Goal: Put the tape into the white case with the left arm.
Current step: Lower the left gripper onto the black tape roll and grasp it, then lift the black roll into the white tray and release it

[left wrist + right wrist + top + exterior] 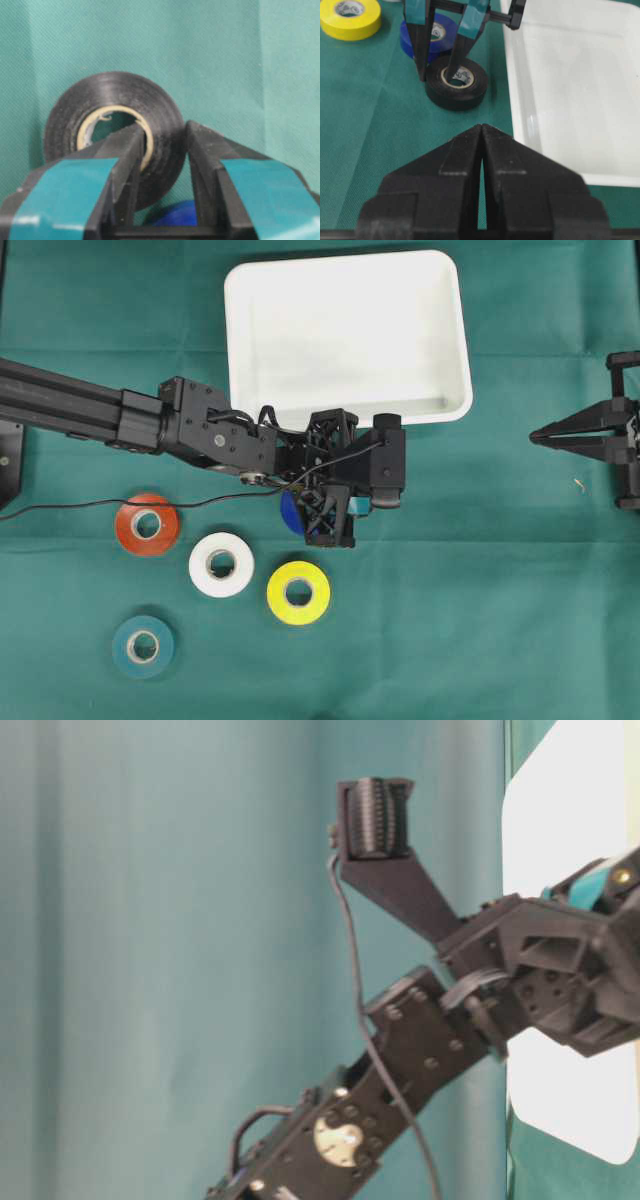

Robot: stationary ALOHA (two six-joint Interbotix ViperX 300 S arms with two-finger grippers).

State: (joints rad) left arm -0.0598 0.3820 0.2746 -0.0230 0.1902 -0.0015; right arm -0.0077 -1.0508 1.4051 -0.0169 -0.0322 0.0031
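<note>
We have the left gripper [445,55] down on the green cloth [480,620], its teal-banded jaws pinched together on the wall of the black tape roll [456,82]: one finger [127,160] sits inside the cardboard core, the other [200,165] presses the outer face. So the claw is nearly closed, and what it grips is that black roll, which looks to be resting flat on the cloth, hole facing up. A blue roll [439,35] lies just behind it, touching or nearly so; we can't tell which.

Now the relation that matters: the white case [440,300] lies just beside the gripped roll, its near rim close alongside in the right wrist view. In the overhead view it sits above the gripper. We judge the move ahead is a lift clear of that raised rim, then a short carry across it.

The right gripper [481,165] hangs well apart, jaws closed and holding nothing.
</note>
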